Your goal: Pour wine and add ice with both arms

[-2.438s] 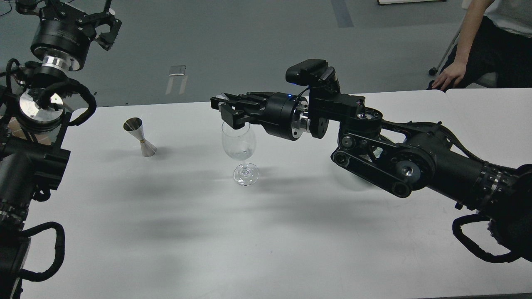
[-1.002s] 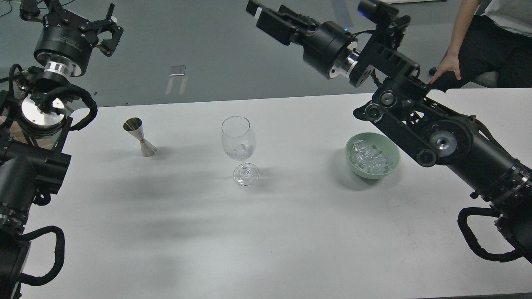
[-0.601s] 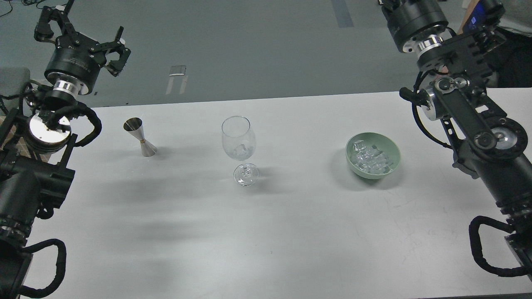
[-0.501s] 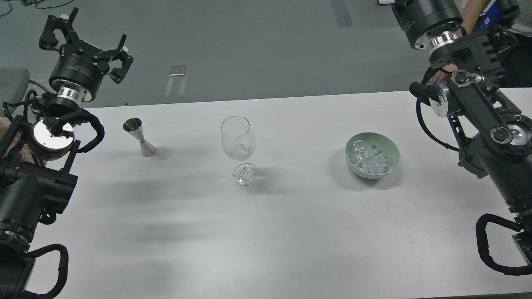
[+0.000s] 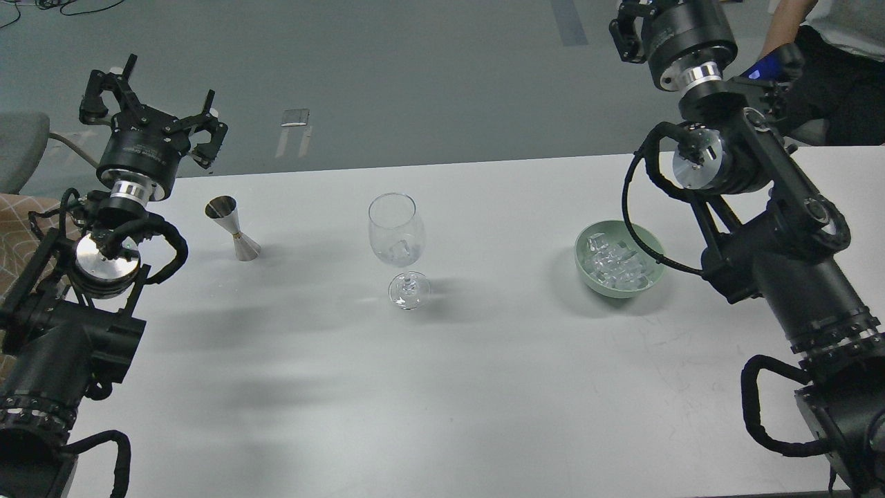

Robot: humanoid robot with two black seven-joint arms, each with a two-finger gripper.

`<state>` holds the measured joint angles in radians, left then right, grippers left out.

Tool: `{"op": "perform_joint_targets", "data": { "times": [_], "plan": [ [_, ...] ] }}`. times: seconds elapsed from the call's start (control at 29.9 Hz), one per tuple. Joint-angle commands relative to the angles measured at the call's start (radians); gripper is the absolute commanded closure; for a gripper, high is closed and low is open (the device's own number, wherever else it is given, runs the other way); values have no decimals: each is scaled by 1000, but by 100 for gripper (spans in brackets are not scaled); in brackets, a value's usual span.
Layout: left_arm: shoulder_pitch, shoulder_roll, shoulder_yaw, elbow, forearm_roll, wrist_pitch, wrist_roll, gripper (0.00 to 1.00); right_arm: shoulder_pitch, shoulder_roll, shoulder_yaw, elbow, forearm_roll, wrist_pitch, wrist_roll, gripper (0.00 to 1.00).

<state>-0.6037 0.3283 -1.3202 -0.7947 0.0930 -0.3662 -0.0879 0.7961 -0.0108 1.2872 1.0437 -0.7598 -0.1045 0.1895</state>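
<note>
Ice (image 5: pixel 617 263) sits piled in a green bowl (image 5: pixel 588 275) on the right of the white table (image 5: pixel 442 387), with one cube (image 5: pixel 399 249) inside the wine glass (image 5: pixel 397 235) at centre. From left to right: our left gripper (image 5: pixel 153 104) hangs raised above the table's far left edge, fingers spread wide and empty; a steel jigger (image 5: pixel 232 228) stands just beside it; then the upright glass; then the bowl. Our right gripper (image 5: pixel 632 31) is lifted high at the top edge, mostly cropped, so we cannot tell its opening.
</note>
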Motion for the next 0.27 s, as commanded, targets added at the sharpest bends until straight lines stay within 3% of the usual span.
{"op": "perform_joint_targets", "data": {
  "times": [0.0,0.23],
  "plan": [
    [5,5,-5,-12,1,-5,-4,2,-3,11,-2,-1,1,3,4,0],
    [7,-6,6,-12,1,-7,-4,2,0,11,9,-14,5,45,4,0]
  ]
}}
